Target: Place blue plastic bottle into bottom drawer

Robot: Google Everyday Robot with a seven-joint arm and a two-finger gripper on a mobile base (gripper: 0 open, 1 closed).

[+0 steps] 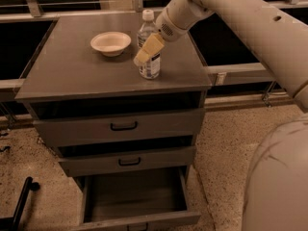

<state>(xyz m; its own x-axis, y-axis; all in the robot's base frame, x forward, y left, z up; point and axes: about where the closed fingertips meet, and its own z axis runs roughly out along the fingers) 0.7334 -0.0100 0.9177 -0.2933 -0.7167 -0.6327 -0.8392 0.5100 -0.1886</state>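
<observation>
Where the speckled floor (33, 143) shows at the left, a black bar (23, 202) stands low, beside the grey cabinet. On top, the flat grey surface (67, 73) is smooth, with lots of bare room at its left and front edges. A shallow round cream bowl (110, 43) sits toward the back. Below it, two upper grey drawers (122, 125) with black handles are partly pulled out. The wide grey bottom drawer (137, 194) is pulled out, and its flat floor shows from above.

Just right of the bowl, but not touching it, stands the clear blue plastic bottle (151, 67). It is upright on the surface, its long side going up and down and its white cap (148, 15) on top. A strip of bare surface lies between it and the right edge.

The tan gripper (146, 52) slants down and left across the bottle's front. It does not yet have hold of the bottle. A smooth, round white arm (240, 18) reaches in from the upper right, above open floor.
</observation>
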